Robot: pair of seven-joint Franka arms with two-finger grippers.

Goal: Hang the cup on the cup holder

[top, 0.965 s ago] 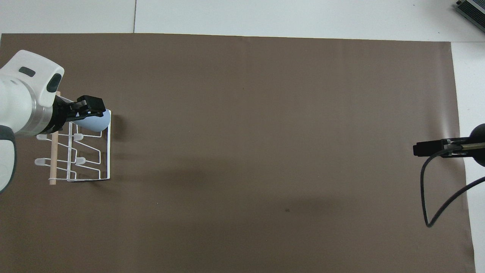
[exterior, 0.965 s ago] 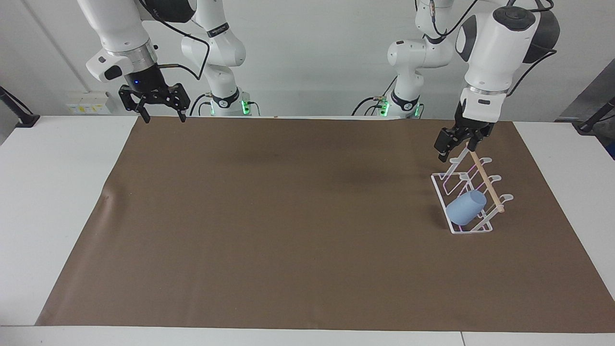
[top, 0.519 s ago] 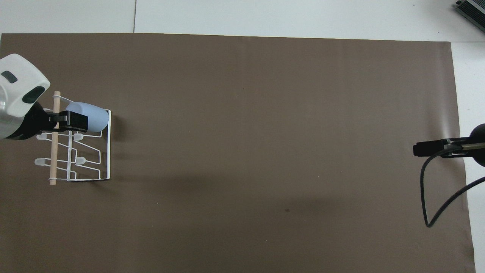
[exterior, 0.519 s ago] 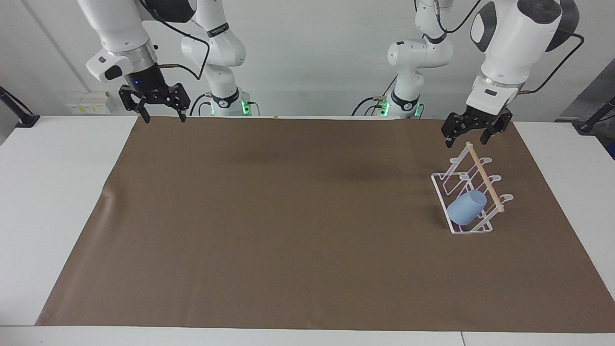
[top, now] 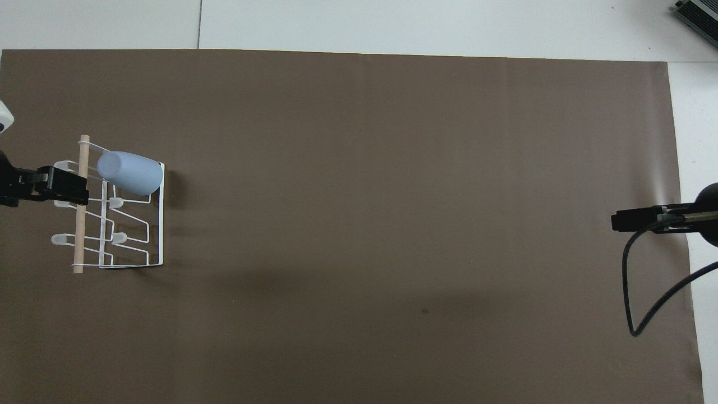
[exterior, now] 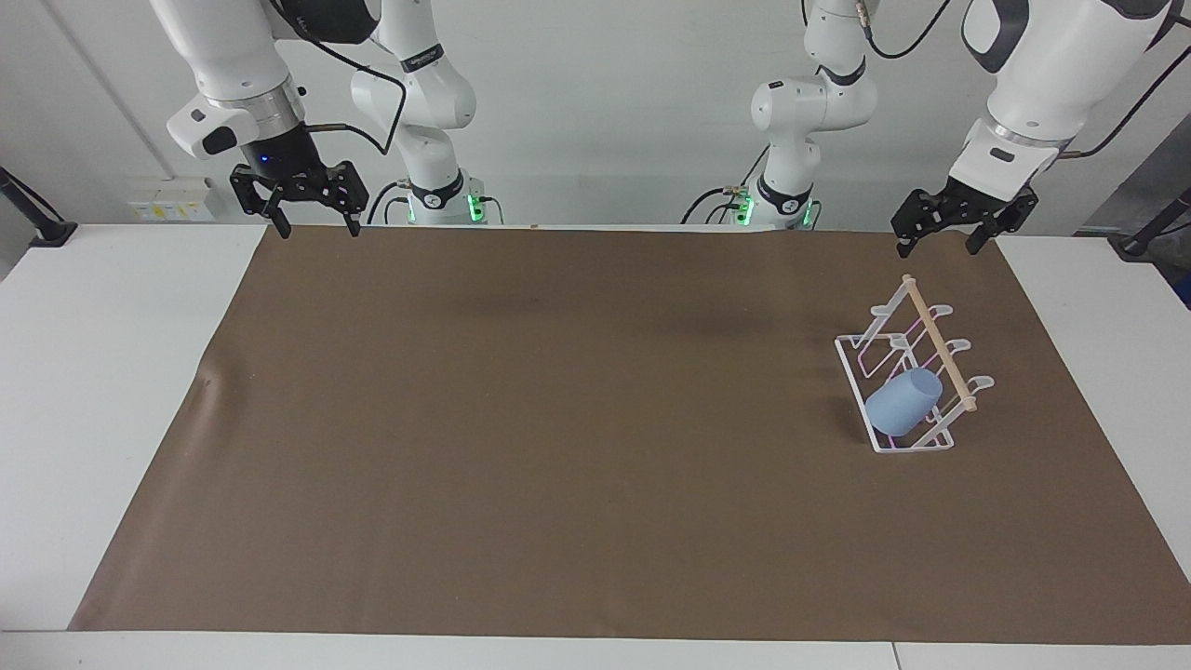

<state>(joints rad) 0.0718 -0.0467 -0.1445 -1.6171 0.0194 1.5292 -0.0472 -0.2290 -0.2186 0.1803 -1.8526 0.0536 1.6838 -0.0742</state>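
The cup (exterior: 903, 402) is hanging on the holder (exterior: 916, 377); both claws, left claw (exterior: 956, 228) and right claw (exterior: 306, 199), are hovering apart and should be lifting clear without snagging.

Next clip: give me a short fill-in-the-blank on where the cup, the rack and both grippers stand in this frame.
1. The light-blue cup sits tilted on a prong of the white wire ____.
2. The left gripper is up in the air, its fingers ____ and holding nothing.
3. The right gripper waits at the ____ arm's end of the brown mat.
4. A ____ dowel runs across the rack's top.

Missing words: rack; open; right; wooden
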